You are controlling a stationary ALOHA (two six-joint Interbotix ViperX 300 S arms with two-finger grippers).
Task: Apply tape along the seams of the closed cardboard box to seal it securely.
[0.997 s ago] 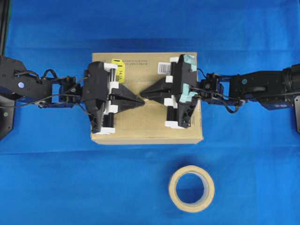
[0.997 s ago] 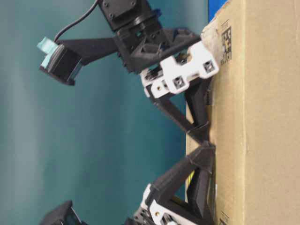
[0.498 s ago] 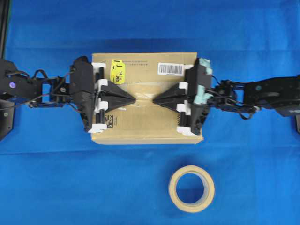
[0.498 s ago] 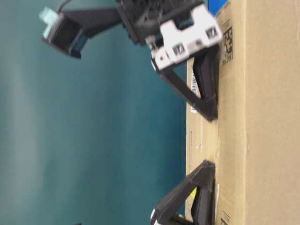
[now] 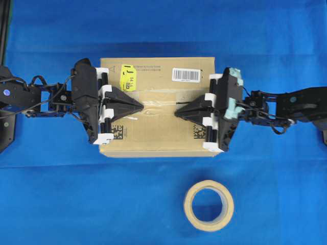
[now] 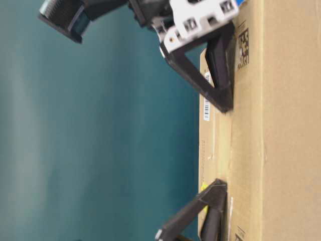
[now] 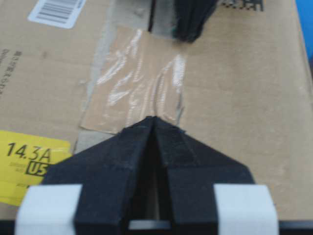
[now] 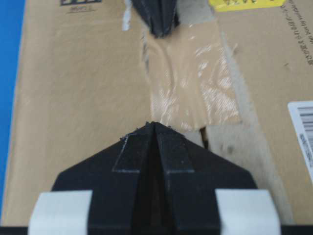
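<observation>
- Both grippers have drawn apart along the box top since a second ago: their tips nearly met at the middle then, and now each sits at one end of the tape, so you are midway through an outward smoothing stroke.
- Your left gripper (image 5: 140,106) has its jaws pressed together into one black wedge holding nothing, tip resting at the left end of the tape (image 5: 159,104).
- Your right gripper (image 5: 178,113) is likewise closed and empty, tip at the tape's right end.
- Keep both tips flat and low on the cardboard box (image 5: 153,138), and drag them evenly outward so you push the wrinkles out rather than snagging an edge.
- In the wrist views the tape is glossy, tan and visibly rippled; I judge it thin and only partly bonded.
- It lies at centre frame over the seams (image 7: 98,54), whose grey, torn residue looks rough and may grip poorly.
- Matte brown cardboard carries a yellow sticker (image 5: 127,77) and a white barcode label (image 5: 185,74) toward the upper edge.
- At lower right, well apart on the blue cloth (image 5: 61,204), sits the round tape roll (image 5: 209,205).
</observation>
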